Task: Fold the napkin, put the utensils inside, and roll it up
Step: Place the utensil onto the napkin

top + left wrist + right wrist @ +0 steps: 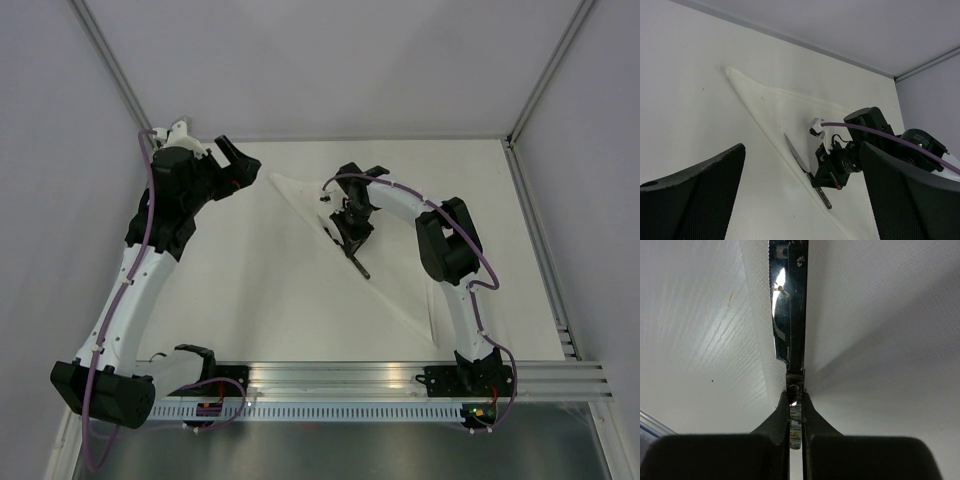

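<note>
The napkin (400, 290) lies on the table (250, 290) folded into a triangle. Its long edge runs diagonally from a sharp corner at the far left down to a corner at the near right. The knife (796, 154) sits just inside that edge and almost parallel to it, with the blade tip toward the far-left corner and the dark handle trailing toward the near right. The right pincer (796, 402) is closed tight on the handle just behind the blade, the fingers pressed flat against both sides and the blade stretching straight away from them. Whether the blade already touches the cloth or hangs just above it cannot be told from these views. The left pincer (238, 165) hovers high over the table, its fingers (695, 195) spread wide and holding nothing. Since the knife's long axis already matches the fold line, the next step is probably only to lower and let go, with no turning needed. For the rolling after that, the left arm is the nearer one to the far corner and the right arm to the middle and near end of the edge.
</note>
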`<action>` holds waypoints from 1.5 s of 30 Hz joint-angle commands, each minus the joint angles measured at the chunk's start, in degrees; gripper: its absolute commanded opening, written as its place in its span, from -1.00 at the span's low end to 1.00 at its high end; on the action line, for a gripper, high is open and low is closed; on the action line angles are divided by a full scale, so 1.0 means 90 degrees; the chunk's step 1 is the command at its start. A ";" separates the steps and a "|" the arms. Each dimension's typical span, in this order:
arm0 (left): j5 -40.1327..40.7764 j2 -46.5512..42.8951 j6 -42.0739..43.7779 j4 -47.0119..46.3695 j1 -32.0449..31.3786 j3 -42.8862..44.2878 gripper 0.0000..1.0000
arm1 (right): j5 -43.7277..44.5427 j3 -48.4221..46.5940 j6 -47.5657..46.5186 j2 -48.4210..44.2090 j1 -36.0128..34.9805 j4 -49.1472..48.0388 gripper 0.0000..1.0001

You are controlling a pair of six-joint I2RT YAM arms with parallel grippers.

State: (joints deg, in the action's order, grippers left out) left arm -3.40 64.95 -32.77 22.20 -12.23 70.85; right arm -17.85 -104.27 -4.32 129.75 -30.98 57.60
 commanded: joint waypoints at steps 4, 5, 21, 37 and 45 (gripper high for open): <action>-0.0150 0.0078 0.0067 -0.0259 0.0031 -0.0050 0.99 | 0.0410 0.0023 0.0167 -0.0042 -0.0093 0.0143 -0.99; -0.0159 0.0088 0.0058 -0.0269 0.0040 -0.0050 0.99 | 0.0411 0.0023 0.0148 -0.0032 -0.0102 0.0143 -0.99; -0.0228 0.0137 0.0106 -0.0288 0.0089 -0.0050 0.99 | 0.0469 0.0052 0.0128 -0.0012 -0.0112 0.0103 -0.46; -0.0962 0.0147 0.0721 -0.1157 -0.0563 -0.0343 0.99 | -0.0311 -0.0729 0.0323 -0.0988 0.0648 0.0231 0.09; -0.0033 0.0361 0.1745 -0.2425 -0.2799 -0.1404 0.99 | -0.0975 -0.0076 0.0460 -0.2257 0.2706 -0.0491 0.09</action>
State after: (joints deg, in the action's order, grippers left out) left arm -7.07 67.29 -24.03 8.16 -32.97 62.76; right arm -24.23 -107.00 -2.63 115.66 -12.80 55.64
